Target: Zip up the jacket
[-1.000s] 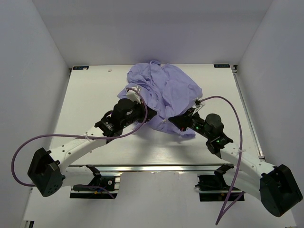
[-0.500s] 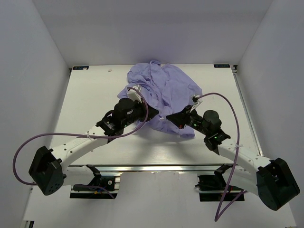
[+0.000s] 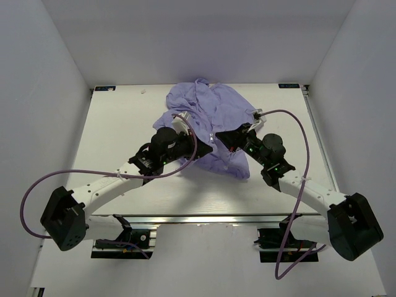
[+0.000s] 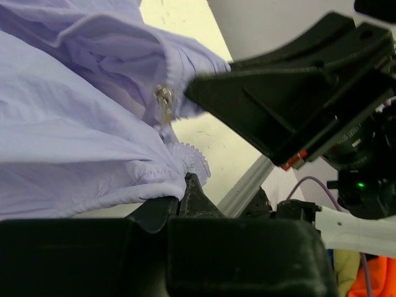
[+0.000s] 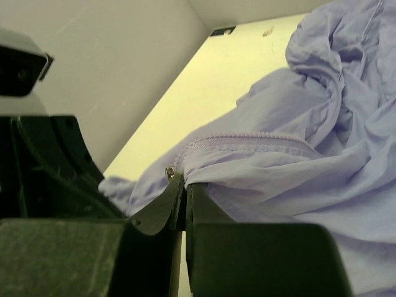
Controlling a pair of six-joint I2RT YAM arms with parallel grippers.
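The lavender jacket (image 3: 216, 114) lies crumpled at the table's middle back. My left gripper (image 3: 199, 150) is shut on its lower hem; in the left wrist view the fabric (image 4: 74, 142) runs into the closed fingertips (image 4: 193, 193), with the white zip tape just above them. The metal zip slider (image 4: 164, 102) hangs a little above. My right gripper (image 3: 218, 137) is shut on the jacket edge right beside the slider (image 5: 169, 172). An open run of zip teeth (image 5: 247, 139) leads away from it. The two grippers are close together, facing each other.
White enclosure walls (image 3: 55, 93) stand on three sides of the white table (image 3: 117, 124). Purple cables (image 3: 297, 130) loop from both arms. An aluminium rail (image 3: 204, 219) runs along the near edge. The right gripper's black body (image 4: 291, 93) fills the upper right of the left wrist view.
My right gripper has swung up and toward the back, drawing the jacket edge with it. The left gripper has shifted slightly.
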